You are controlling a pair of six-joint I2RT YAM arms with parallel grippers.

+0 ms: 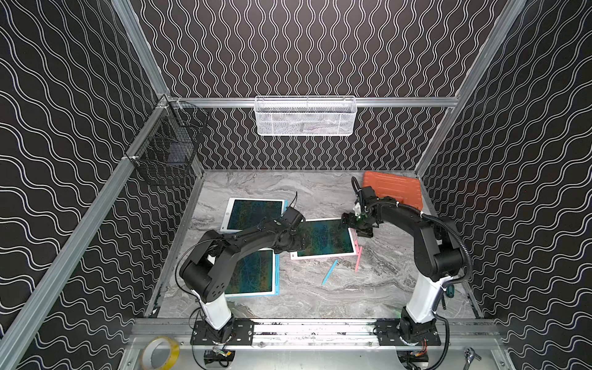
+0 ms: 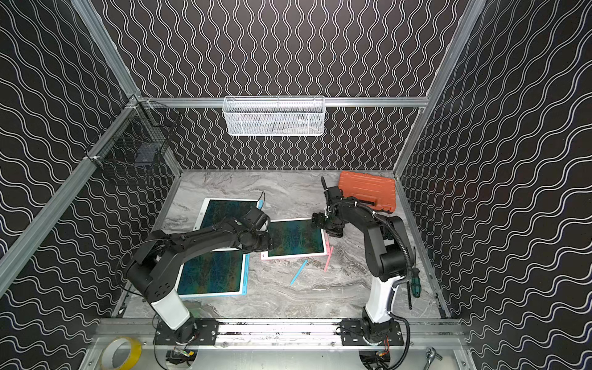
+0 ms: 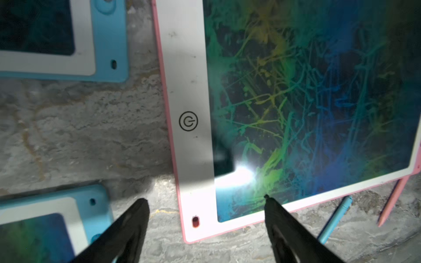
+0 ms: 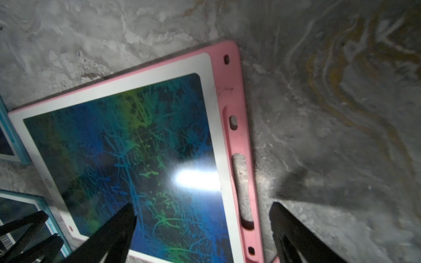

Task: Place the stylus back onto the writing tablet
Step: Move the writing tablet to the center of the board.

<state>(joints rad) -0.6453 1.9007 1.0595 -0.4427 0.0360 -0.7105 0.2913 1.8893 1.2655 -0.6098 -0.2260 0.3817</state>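
Pre-grasp step: left gripper (image 3: 205, 198) and right gripper (image 4: 203, 204) both empty, jaws wide, hovering over opposite ends of the pink tablet (image 1: 323, 238), its side slot (image 4: 230, 143) bare. Pink stylus (image 1: 358, 259) lies on the table (image 1: 320, 298) just beside the slot edge, with 1 blue stylus (image 1: 330, 272) loose nearby. Next, probably: right gripper lowers, pinches the thin shaft crosswise, then aligns it with the slot.
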